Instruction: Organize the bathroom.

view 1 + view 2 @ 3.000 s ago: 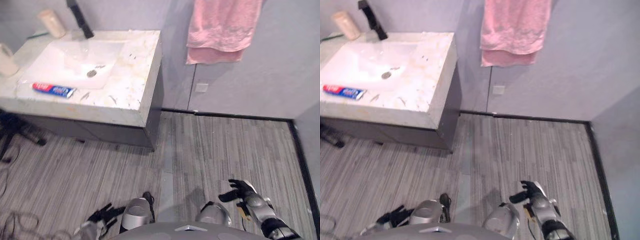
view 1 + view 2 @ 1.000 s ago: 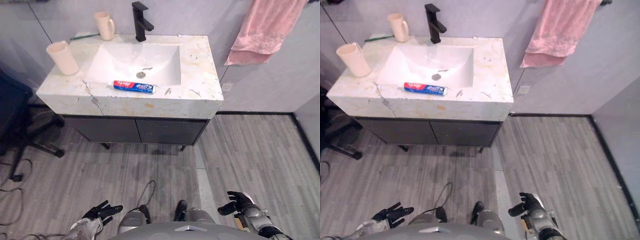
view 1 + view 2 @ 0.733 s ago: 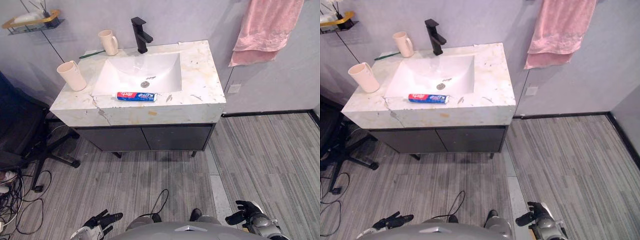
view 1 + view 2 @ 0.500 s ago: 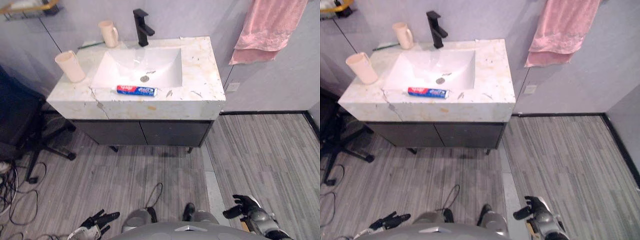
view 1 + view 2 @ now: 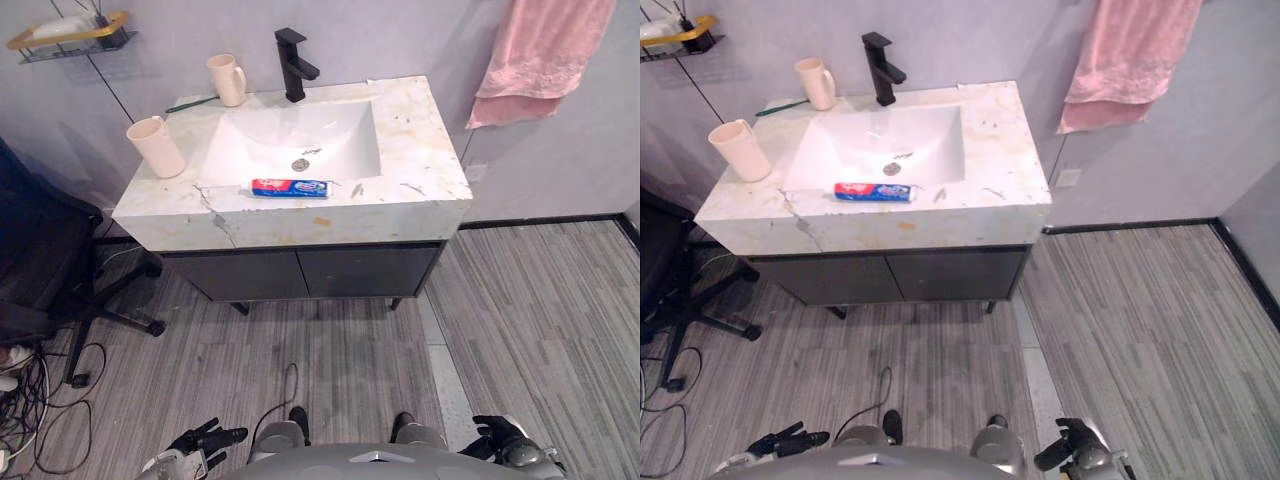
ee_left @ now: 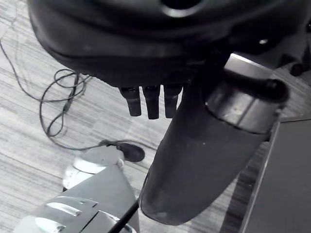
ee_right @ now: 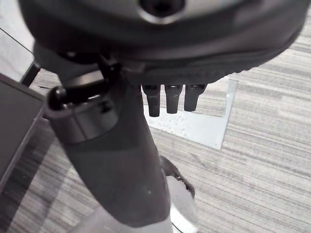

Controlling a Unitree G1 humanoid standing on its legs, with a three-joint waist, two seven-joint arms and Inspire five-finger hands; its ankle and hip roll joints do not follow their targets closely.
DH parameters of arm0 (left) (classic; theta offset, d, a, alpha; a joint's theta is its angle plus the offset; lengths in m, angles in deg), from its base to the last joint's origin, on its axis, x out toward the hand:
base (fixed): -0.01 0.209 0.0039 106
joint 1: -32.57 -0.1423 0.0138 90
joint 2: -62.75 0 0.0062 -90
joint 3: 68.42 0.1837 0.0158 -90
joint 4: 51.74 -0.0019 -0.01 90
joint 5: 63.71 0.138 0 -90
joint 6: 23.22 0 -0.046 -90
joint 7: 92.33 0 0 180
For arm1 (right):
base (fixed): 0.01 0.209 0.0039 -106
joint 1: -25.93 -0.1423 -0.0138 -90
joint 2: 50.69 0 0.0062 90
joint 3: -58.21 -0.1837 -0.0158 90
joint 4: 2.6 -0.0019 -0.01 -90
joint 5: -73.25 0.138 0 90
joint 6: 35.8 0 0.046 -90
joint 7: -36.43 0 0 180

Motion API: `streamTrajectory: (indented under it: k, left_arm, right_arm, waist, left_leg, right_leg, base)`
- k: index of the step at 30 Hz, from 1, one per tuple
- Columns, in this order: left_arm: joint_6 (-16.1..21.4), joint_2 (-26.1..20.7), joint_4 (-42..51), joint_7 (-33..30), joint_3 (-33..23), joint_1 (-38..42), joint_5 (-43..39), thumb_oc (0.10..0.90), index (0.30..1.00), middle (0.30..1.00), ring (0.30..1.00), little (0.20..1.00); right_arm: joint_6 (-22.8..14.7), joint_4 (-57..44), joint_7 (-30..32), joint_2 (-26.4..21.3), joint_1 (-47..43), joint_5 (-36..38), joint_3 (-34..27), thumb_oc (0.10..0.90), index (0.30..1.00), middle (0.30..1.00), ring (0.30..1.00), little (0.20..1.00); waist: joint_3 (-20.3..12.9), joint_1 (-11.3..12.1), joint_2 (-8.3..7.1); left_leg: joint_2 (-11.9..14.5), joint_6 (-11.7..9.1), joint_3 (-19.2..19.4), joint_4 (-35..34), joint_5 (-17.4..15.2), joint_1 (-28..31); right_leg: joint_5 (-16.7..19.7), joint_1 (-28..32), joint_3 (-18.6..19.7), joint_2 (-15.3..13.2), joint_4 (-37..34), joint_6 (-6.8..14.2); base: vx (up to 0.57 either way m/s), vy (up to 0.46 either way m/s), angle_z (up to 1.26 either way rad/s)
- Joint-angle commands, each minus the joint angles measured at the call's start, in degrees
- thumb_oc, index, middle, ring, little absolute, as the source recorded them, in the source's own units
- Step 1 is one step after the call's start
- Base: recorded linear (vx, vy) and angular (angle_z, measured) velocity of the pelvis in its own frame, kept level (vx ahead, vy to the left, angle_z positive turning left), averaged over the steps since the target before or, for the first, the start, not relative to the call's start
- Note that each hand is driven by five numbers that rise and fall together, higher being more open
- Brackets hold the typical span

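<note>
— What's around the basin [image 5: 300, 140]?
— Toothpaste tube [image 5: 290, 187] on its front rim; two cups [image 5: 156, 146] beside it, contents unclear.
— And the hands?
— Left hand [image 5: 200, 441] and right hand [image 5: 1072, 452] hang low, well short of the basin, fingers relaxed, empty

The wall shelf [image 5: 68, 33] (upper corner) and pink towel [image 5: 545, 55] are cut off.

Bathroom, marble vanity [image 5: 420, 190], sink [image 5: 290, 140], black faucet [image 5: 293, 63], pink towel [image 5: 545, 50]

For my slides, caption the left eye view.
Marble vanity with toothpaste tube at the sink's front edge, two cups, pink towel on the wall.
</note>
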Motion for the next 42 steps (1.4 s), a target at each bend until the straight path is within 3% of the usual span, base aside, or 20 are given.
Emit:
streamTrajectory:
  k: [1, 5, 6, 7, 8, 9, 11, 12, 13, 15, 20, 24, 28, 30, 34, 37, 39, 41, 42]
  left_arm:
    - [1.5, -3.9, 2.5, -0.8, -1.6, -1.9, 0.6, 0.800, 0.900, 0.900, 0.900, 0.900]
    - [2.4, -5.1, 4.9, -2.6, -4.4, -2.6, -1.8, 0.800, 0.900, 0.900, 0.900, 0.900]
    - [2.4, -5.8, 6.4, -3.3, -5.6, -2.5, -3.0, 0.800, 0.900, 0.900, 0.900, 0.900]
    - [3.1, -6.6, 7.8, -4.9, -6.6, -2.3, -5.0, 0.800, 0.900, 0.900, 0.900, 0.900]
    - [4.5, -7.1, 8.5, -6.1, -7.0, -2.1, -6.7, 0.800, 0.900, 0.900, 0.900, 0.900]
    - [5.5, -7.3, 9.5, -6.9, -7.2, -1.9, -9.0, 0.800, 0.900, 0.900, 0.900, 0.900]
    - [9.2, -7.1, 12.8, -9.6, -7.0, -1.7, -14.6, 0.800, 0.900, 0.900, 0.900, 0.900]
    - [10.4, -7.2, 14.5, -10.0, -7.1, -1.2, -16.0, 0.800, 0.900, 0.900, 0.900, 0.900]
    - [11.7, -7.8, 16.4, -10.4, -7.4, -0.9, -17.3, 0.800, 0.900, 0.900, 0.900, 0.900]
    - [12.9, -8.1, 19.9, -12.2, -7.9, -0.3, -20.0, 0.800, 0.900, 0.900, 0.900, 0.900]
    - [14.7, -9.6, 28.6, -12.4, -11.6, 0.5, -20.1, 0.800, 0.900, 0.900, 0.900, 0.900]
    - [16.5, -11.9, 31.1, -16.6, -14.3, 2.2, -19.7, 0.800, 0.900, 0.900, 0.900, 0.900]
    - [20.3, -15.2, 37.3, -28.1, -19.0, 3.2, -13.7, 0.800, 0.900, 0.900, 0.900, 0.900]
    - [25.7, -18.6, 42.2, -40.6, -22.2, 4.2, -9.0, 0.800, 0.900, 0.900, 0.900, 0.900]
    - [30.8, -21.4, 50.4, -54.3, -26.8, 4.5, -1.4, 0.800, 0.900, 0.900, 0.900, 0.900]
    - [31.8, -22.1, 53.7, -58.0, -28.3, 4.4, 2.3, 0.800, 0.900, 0.900, 0.900, 0.900]
    - [31.5, -26.1, 62.4, -64.7, -30.9, 5.2, 11.5, 0.800, 0.900, 0.900, 0.900, 0.900]
    - [31.1, -26.9, 64.6, -64.6, -31.3, 5.4, 13.8, 0.800, 0.900, 0.900, 0.900, 0.900]
    - [29.9, -28.6, 67.8, -60.8, -31.5, 5.6, 15.0, 0.800, 0.900, 0.900, 0.900, 0.900]
  right_arm:
    - [-1.3, -2.8, 2.4, -2.1, -3.3, 0.6, -2.3, 0.800, 0.900, 0.900, 0.900, 0.900]
    - [-1.2, -4.1, 3.0, -1.7, -1.9, 0.1, -3.1, 0.800, 0.900, 0.900, 0.900, 0.900]
    - [-1.0, -4.5, 3.2, -1.5, -1.6, -0.1, -3.1, 0.800, 0.900, 0.900, 0.900, 0.900]
    - [-1.2, -5.0, 3.2, -1.4, -1.4, -0.3, -2.9, 0.800, 0.900, 0.900, 0.900, 0.900]
    - [-1.6, -4.9, 3.4, -1.3, -1.1, 0.0, -2.7, 0.800, 0.900, 0.900, 0.900, 0.900]
    - [-2.2, -4.2, 3.6, -1.0, -1.0, 0.5, -2.4, 0.800, 0.900, 0.900, 0.900, 0.900]
    - [-3.2, -2.5, 3.7, 0.2, -1.8, 1.2, -1.3, 0.800, 0.900, 0.900, 0.900, 0.900]
    - [-3.6, -2.2, 3.6, 0.6, -2.2, 0.9, -1.0, 0.800, 0.900, 0.900, 0.900, 0.900]
    - [-3.6, -1.5, 3.4, 0.8, -2.8, 0.8, -0.7, 0.800, 0.900, 0.900, 0.900, 0.900]
    - [-3.4, -1.0, 2.9, 1.0, -3.9, 2.2, 0.4, 0.800, 0.900, 0.900, 0.900, 0.900]
    - [-2.9, -3.1, 3.3, -0.7, -2.8, 4.3, -0.6, 0.800, 0.900, 0.900, 0.900, 0.900]
    - [-3.8, -1.5, 4.4, -1.1, -3.4, 5.8, -0.6, 0.800, 0.900, 0.900, 0.900, 0.900]
    - [-4.5, -0.3, 4.9, -0.2, -2.7, 5.9, -0.2, 0.800, 0.900, 0.900, 0.900, 0.900]
    - [-5.2, 1.1, 4.8, 1.0, -2.2, 5.9, 0.7, 0.800, 0.900, 0.900, 0.900, 0.900]
    - [-5.6, 2.5, 4.0, 2.3, -1.6, 4.6, 1.9, 0.800, 0.900, 0.900, 0.900, 0.900]
    - [-5.5, 2.7, 3.8, 2.7, -1.5, 4.5, 2.4, 0.800, 0.900, 0.900, 0.900, 0.900]
    - [-6.1, 4.2, 3.4, 3.5, -1.2, 3.8, 3.6, 0.800, 0.900, 0.900, 0.900, 0.900]
    - [-6.3, 4.6, 3.4, 3.6, -1.2, 3.7, 3.8, 0.800, 0.900, 0.900, 0.900, 0.900]
    - [-5.8, 4.2, 3.2, 3.6, -1.2, 3.1, 3.9, 0.800, 0.900, 0.900, 0.900, 0.900]
  waist:
    - [0.4, 1.5, -0.20]
    - [0.7, 1.9, -0.25]
    - [1.0, 2.1, -0.43]
    - [1.9, 2.0, -0.48]
    - [2.5, 1.5, -0.16]
    - [3.2, 1.0, -0.47]
    - [4.0, 0.8, -1.56]
    - [4.1, 0.7, -2.20]
    - [4.0, 0.4, -2.19]
    - [3.9, 0.2, -2.19]
    - [2.8, 1.2, -2.96]
    - [2.3, 1.2, -2.42]
    - [1.3, 1.1, -2.46]
    - [0.4, 1.2, -2.75]
    - [-0.6, 1.8, -3.16]
    - [-1.0, 2.0, -3.35]
    - [-2.2, 2.5, -3.56]
    - [-2.4, 2.5, -3.52]
    - [-2.9, 2.4, -3.35]
  left_leg:
    - [2.7, -3.4, -4.2, 1.1, 0.5, -2.3]
    - [0.9, -1.3, -4.8, 1.6, -1.0, -2.3]
    - [-0.2, -0.1, -4.9, 2.3, -1.6, -2.6]
    - [-1.4, 1.5, -5.0, 2.7, -2.5, -2.2]
    - [-1.8, 2.3, -5.8, 2.8, -3.2, -1.8]
    - [-2.4, 2.6, -6.4, 3.1, -3.9, -1.1]
    - [-2.1, 1.0, -7.7, 4.1, -4.7, -0.2]
    - [-1.7, 0.0, -8.4, 4.6, -5.2, -0.5]
    - [-0.8, -0.4, -9.4, 4.1, -5.1, -0.7]
    - [1.5, -1.6, -9.6, 4.1, -4.6, -0.6]
    - [6.1, -3.5, -7.4, 4.6, -1.7, -3.3]
    - [6.7, -3.9, -7.4, 3.1, -1.2, -2.5]
    - [6.6, -4.0, -7.3, 2.3, -1.8, -0.6]
    - [6.8, -4.0, -7.2, 1.6, -2.4, 0.9]
    - [7.0, -4.1, -7.1, 0.7, -2.7, 2.5]
    - [7.1, -4.2, -7.1, 0.5, -2.9, 3.0]
    - [7.5, -4.4, -7.0, 0.0, -3.4, 4.4]
    - [7.7, -4.4, -6.9, -0.1, -3.5, 4.8]
    - [7.8, -4.5, -6.7, -0.4, -3.7, 5.4]
  right_leg:
    - [-1.8, 3.1, 0.7, 0.2, -1.6, 2.6]
    - [-3.1, 1.3, 1.8, -1.7, 3.4, 3.9]
    - [-1.7, -0.6, 2.4, -3.4, 8.9, 4.8]
    - [0.6, -4.6, 4.7, -5.0, 19.7, 5.3]
    - [3.3, -8.0, 6.9, -4.9, 25.3, 5.2]
    - [5.9, -10.7, 8.9, -4.9, 26.1, 5.2]
    - [6.7, -9.7, 9.6, -5.1, 14.5, 5.3]
    - [6.8, -7.9, 9.7, -4.2, 5.8, 5.9]
    - [5.1, -6.6, 10.0, -2.2, 2.5, 5.6]
    - [3.2, -5.9, 10.3, -0.7, 2.0, 5.4]
    - [1.9, -2.3, 5.7, -0.2, -1.6, 4.2]
    - [1.2, -2.7, 5.5, -0.3, -0.9, 4.2]
    - [0.7, -2.3, 5.9, -0.9, -0.2, 4.7]
    - [0.5, -1.6, 5.6, -1.1, -0.4, 5.0]
    - [0.3, -0.5, 5.0, -1.1, -0.8, 5.1]
    - [0.1, -0.1, 4.6, -1.1, -1.0, 5.1]
    - [-0.2, 0.9, 4.0, -0.8, -1.3, 5.2]
    - [-0.4, 1.1, 4.0, -0.7, -1.3, 5.1]
    - [-0.6, 1.4, 4.0, -0.5, -1.2, 5.2]
  base:
    - [0.07, 0.076, -0.03]
    - [0.06, 0.120, -0.08]
    - [0.00, 0.138, -0.06]
    - [0.00, 0.129, -0.01]
    - [0.02, 0.050, -0.03]
    - [0.09, -0.120, -0.07]
    - [0.15, -0.343, 0.08]
    - [0.15, -0.411, 0.33]
    - [0.10, -0.346, 0.36]
    - [0.08, -0.250, 0.40]
    - [0.05, -0.138, 0.29]
    - [0.04, -0.001, 0.14]
    - [0.08, 0.000, 0.08]
    - [0.09, -0.031, 0.04]
    - [0.06, -0.033, 0.07]
    - [0.06, -0.038, 0.03]
    - [0.10, -0.063, 0.09]
    - [0.06, -0.026, 0.04]
    - [0.06, -0.015, 0.03]
